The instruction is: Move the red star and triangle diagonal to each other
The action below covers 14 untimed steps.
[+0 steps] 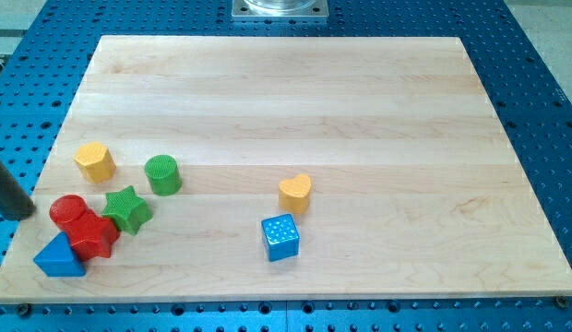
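Note:
The red star lies near the board's bottom-left corner. The blue triangle touches its lower left side. A red cylinder touches the star's upper left side. The green star sits just to the red star's upper right, close or touching. My rod comes in from the view's left edge and my tip is at the board's left edge, a short gap left of the red cylinder and above the blue triangle.
A yellow hexagon and a green cylinder stand above the cluster. A yellow heart and a blue cube sit near the board's middle bottom. The wooden board rests on a blue perforated table.

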Motion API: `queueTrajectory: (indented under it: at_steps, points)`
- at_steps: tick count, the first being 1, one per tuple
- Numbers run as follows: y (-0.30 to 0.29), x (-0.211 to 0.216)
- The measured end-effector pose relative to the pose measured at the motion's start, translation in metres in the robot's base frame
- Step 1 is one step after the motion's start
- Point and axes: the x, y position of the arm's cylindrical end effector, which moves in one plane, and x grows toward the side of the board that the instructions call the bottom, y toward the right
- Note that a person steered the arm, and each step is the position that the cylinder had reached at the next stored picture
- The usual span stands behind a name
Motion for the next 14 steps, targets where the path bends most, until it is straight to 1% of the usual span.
queueTrajectory:
  at_steps: [1, 2, 5, 6, 7, 8, 9, 10, 11, 12, 13, 14]
  points:
    - [0.008, 0.039]
    - [0.030, 0.076]
    - [0.094, 0.076]
    - [0.116, 0.051]
    - [0.131, 0.007]
    - [0.133, 0.008]
    - [0.125, 0.043]
    - [0.122, 0.036]
    - [0.098, 0.064]
    - [0.088, 0.094]
    - [0.095, 0.094]
    - [0.157, 0.094]
